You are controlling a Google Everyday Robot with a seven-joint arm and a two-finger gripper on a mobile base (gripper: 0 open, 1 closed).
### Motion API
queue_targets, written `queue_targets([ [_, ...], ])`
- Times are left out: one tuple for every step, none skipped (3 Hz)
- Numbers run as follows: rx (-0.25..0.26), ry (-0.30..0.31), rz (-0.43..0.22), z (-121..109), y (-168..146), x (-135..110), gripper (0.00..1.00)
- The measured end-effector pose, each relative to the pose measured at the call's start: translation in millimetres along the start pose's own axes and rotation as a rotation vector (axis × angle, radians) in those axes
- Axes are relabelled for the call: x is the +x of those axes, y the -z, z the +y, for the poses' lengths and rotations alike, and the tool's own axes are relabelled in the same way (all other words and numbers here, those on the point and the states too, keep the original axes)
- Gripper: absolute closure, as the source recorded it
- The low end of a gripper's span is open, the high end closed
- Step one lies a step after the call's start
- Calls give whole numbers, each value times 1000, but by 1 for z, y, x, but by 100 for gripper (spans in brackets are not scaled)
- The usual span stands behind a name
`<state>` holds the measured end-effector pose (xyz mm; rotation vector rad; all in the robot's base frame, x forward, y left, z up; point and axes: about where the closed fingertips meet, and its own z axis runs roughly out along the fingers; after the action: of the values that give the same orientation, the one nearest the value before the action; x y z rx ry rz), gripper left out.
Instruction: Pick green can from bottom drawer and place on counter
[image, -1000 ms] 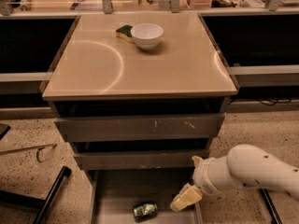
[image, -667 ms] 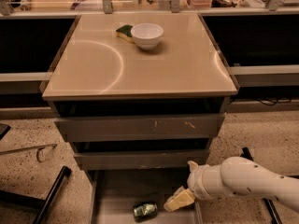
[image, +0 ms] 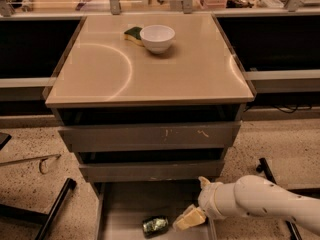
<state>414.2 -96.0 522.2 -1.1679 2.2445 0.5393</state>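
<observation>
The green can (image: pixel 155 225) lies on its side on the grey floor of the open bottom drawer (image: pixel 120 209), near the frame's lower edge. My gripper (image: pixel 187 219) is low inside the drawer, just right of the can, at the end of the white arm (image: pixel 260 201) coming in from the right. Its pale fingers (image: pixel 190 217) point left toward the can and do not hold it. The beige counter (image: pixel 150 69) tops the cabinet above.
A white bowl (image: pixel 157 37) and a green-yellow sponge (image: pixel 133 34) sit at the counter's back. Two scuffed grey drawers (image: pixel 150 136) stand above the open one. Black bars (image: pixel 55 209) lie on the speckled floor at left, another black leg (image: pixel 267 171) at right.
My gripper and arm have moved left and slightly down inside the drawer, nearing the can. The can has not moved.
</observation>
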Motion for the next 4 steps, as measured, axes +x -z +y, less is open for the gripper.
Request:
queue_targets([
  [-35, 21, 3, 23, -36, 13, 0],
  [-82, 72, -12, 34, -68, 15, 0],
  [-82, 73, -12, 34, -68, 15, 0],
  [-97, 68, -40, 41, -93, 25, 0],
])
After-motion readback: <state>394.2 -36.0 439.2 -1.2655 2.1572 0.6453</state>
